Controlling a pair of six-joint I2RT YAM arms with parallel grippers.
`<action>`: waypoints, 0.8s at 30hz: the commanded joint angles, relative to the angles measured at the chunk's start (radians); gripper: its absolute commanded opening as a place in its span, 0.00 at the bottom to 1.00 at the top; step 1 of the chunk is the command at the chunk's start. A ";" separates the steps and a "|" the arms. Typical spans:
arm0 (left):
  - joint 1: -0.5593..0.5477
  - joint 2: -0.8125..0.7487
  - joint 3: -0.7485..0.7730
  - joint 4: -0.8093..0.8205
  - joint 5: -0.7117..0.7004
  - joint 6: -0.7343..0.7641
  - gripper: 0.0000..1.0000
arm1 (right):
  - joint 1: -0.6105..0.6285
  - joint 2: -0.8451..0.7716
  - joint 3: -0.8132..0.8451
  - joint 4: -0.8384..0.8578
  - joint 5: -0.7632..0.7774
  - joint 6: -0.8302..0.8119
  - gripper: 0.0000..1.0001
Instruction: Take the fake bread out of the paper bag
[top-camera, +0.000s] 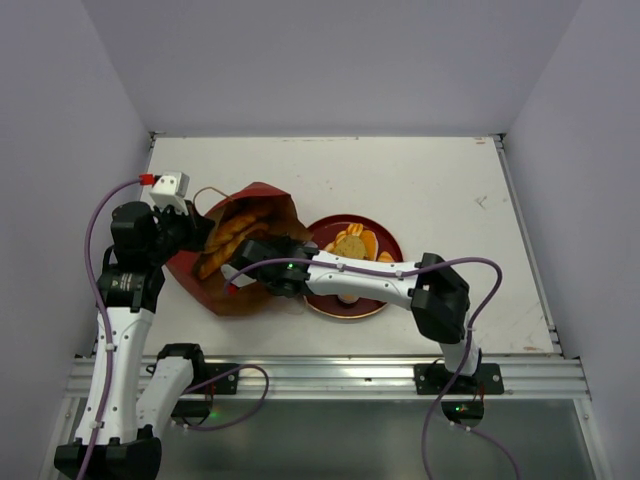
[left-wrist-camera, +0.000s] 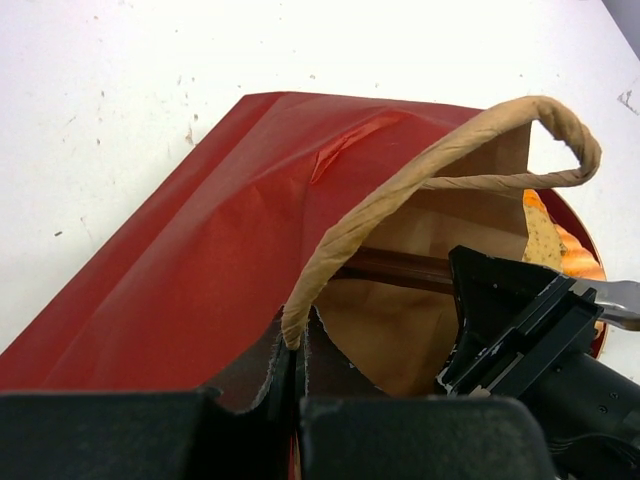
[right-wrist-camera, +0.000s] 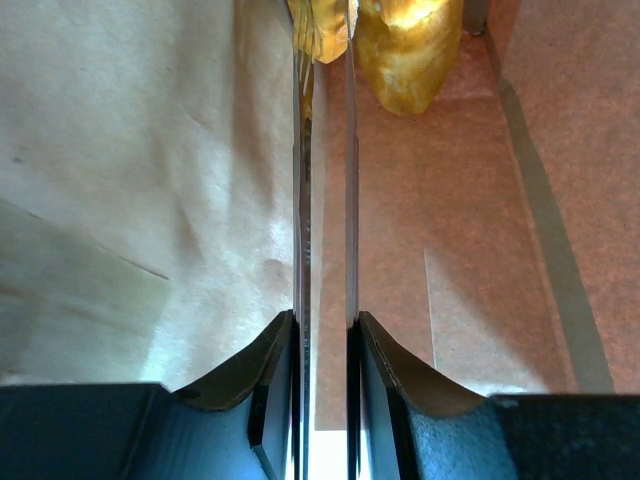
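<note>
The dark-red paper bag (top-camera: 250, 200) lies on its side with its brown mouth open. Golden fake bread loaves (top-camera: 222, 240) show inside it. My left gripper (top-camera: 197, 232) is shut on the bag's rim where the tan cord handle (left-wrist-camera: 450, 150) comes out, seen in the left wrist view (left-wrist-camera: 293, 340). My right gripper (top-camera: 248, 264) reaches into the bag. In the right wrist view the narrow metal tongs in its grip reach a golden bread piece (right-wrist-camera: 322, 35); another golden loaf (right-wrist-camera: 410, 50) lies just right of it on the brown paper floor.
A round dark-red plate (top-camera: 330, 232) sits right of the bag under my right arm and carries several orange and tan breads (top-camera: 352, 245). It also shows in the left wrist view (left-wrist-camera: 592, 262). White walls enclose the table on three sides.
</note>
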 joint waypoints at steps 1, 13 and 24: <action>0.008 0.002 0.017 0.018 0.016 0.008 0.00 | 0.004 0.000 0.027 -0.021 0.004 0.018 0.02; 0.008 0.007 0.022 0.021 0.048 0.010 0.00 | 0.004 0.059 0.082 -0.043 0.004 0.013 0.32; 0.008 0.007 0.022 0.022 0.057 0.005 0.00 | 0.004 0.059 0.087 -0.040 0.007 0.021 0.41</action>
